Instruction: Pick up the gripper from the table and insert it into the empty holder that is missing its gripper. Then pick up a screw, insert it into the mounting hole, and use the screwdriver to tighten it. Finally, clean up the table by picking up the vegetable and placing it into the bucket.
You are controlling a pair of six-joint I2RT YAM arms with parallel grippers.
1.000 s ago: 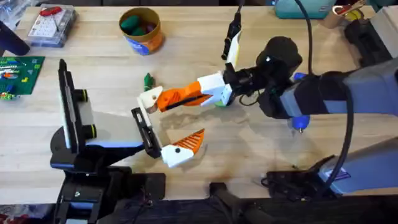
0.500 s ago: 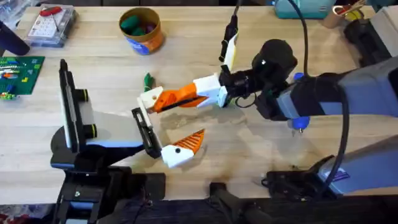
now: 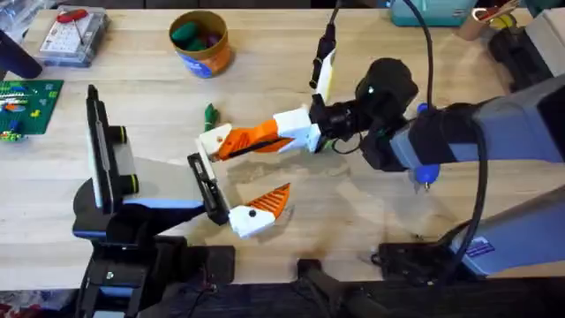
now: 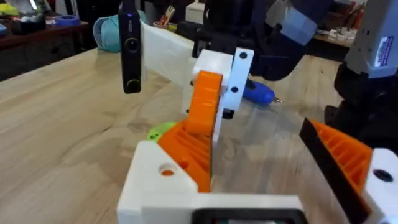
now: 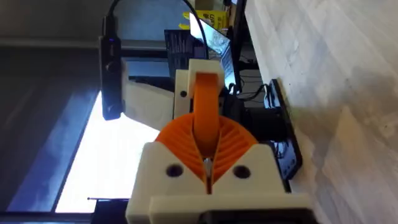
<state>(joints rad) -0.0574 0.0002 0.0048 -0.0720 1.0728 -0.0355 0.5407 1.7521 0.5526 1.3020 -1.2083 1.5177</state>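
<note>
Pressing the gripper (image 3: pixel 245 139) against the empty holder (image 3: pixel 213 139), the right end effector (image 3: pixel 265 137) is seen clenched on it. The left end effector is open. Bare desk (image 3: pixel 291 71) is left toward the bucket (image 3: pixel 199 41).

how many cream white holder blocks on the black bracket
2: the empty holder at the bracket's far tip, where the right hand presses the gripper in; another at its near tip, bearing a ribbed orange finger.
</note>
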